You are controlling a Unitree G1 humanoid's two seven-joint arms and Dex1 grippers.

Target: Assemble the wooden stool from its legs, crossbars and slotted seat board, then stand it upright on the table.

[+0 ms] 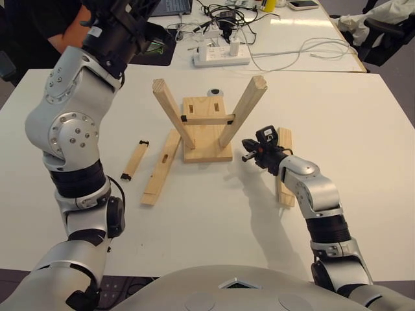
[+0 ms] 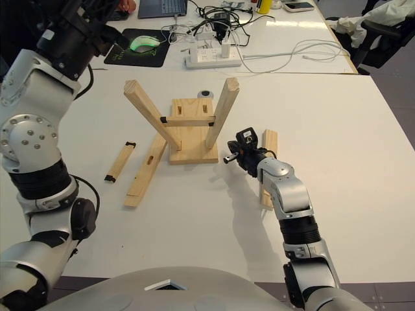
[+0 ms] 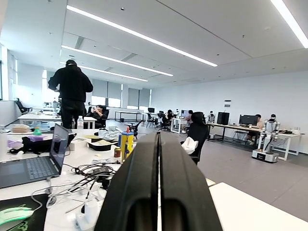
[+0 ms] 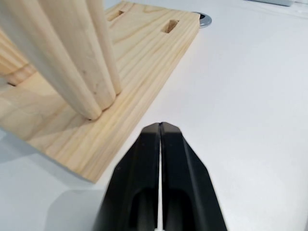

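Observation:
The slotted seat board [image 1: 206, 148] lies flat mid-table. Two legs [image 1: 168, 102] [image 1: 246, 103] stand in it, splayed apart and joined by a crossbar [image 1: 207, 119]. A loose leg [image 1: 162, 166] and a short crossbar [image 1: 135, 159] lie to its left. Another leg [image 2: 270, 141] lies partly under my right forearm. My right gripper [image 1: 248, 150] is shut and empty, low over the table just right of the board's corner [image 4: 120, 86]; its own view shows its closed tips [image 4: 160, 126] near the right leg's foot [image 4: 91, 103]. My left gripper [image 3: 159, 135] is raised high, shut, holding nothing.
A power strip [image 1: 220, 55] with tangled cables, a laptop and a dark mouse pad [image 2: 139, 45] sit on the desk behind. A round grommet [image 1: 216, 92] is just beyond the board. Bare tabletop lies in front and to the right.

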